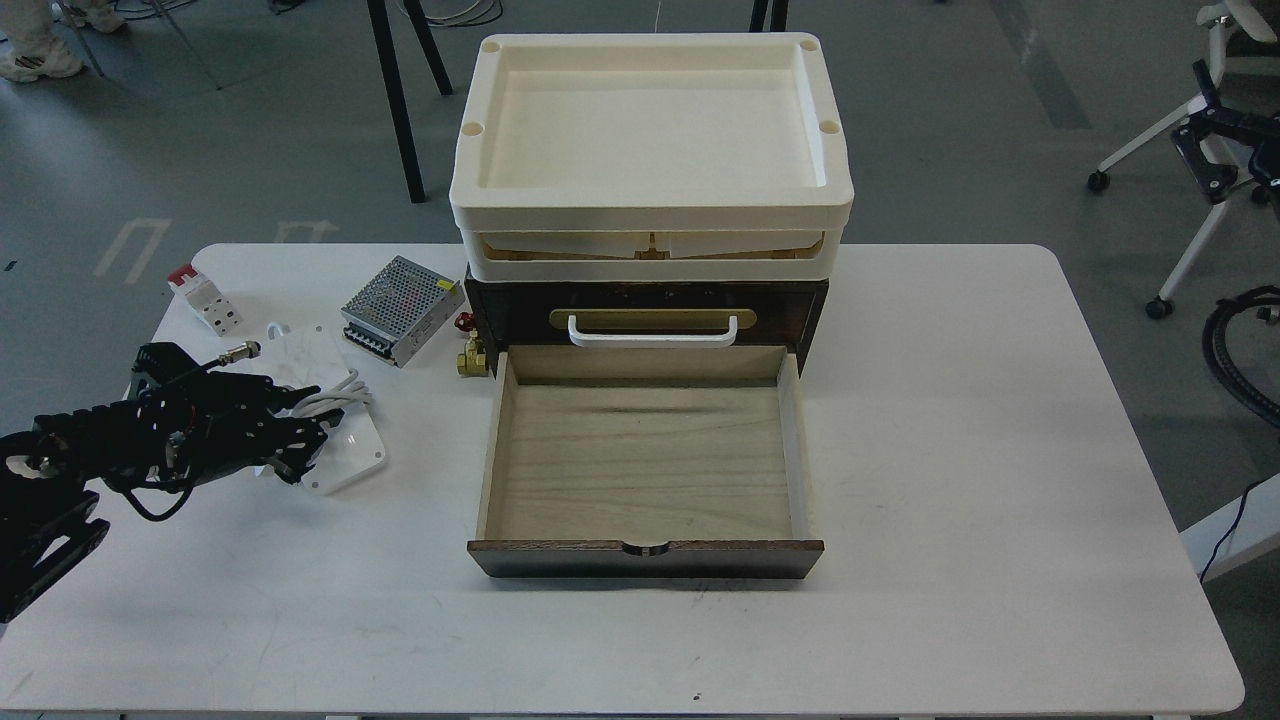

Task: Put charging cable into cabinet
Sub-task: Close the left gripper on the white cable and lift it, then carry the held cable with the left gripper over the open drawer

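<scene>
The charging cable (pixel 325 400) is seen lying on the white table (pixel 1000 450), left of the cabinet (pixel 645 440) and apart from it. Its flat white plate is partly covered by the left gripper (pixel 300 435), so only the far end and the near right corner of the plate are visible, with the grey cord looped across the middle. The left gripper is placed over the near left part of the plate; its two dark fingers merge with the arm behind them, and it cannot be told whether they are spread, closed or gripping the cable. The rest of the left arm is cut off at the left edge. The right gripper is not seen at all.

The cabinet's lower drawer is pulled out toward the viewer, and its pale wood floor is shown bare. The white handle (pixel 652 331) of the upper drawer is seen above it. The cabinet's top is hidden under a cream tray stack (pixel 650 215). A silver perforated box (pixel 402 296) is set behind the cable, and a small brass fitting (pixel 470 358) is tucked beside the cabinet's left side, hard to make out. A small white block with a red end (pixel 205 298) is placed near the far left corner of the table.
</scene>
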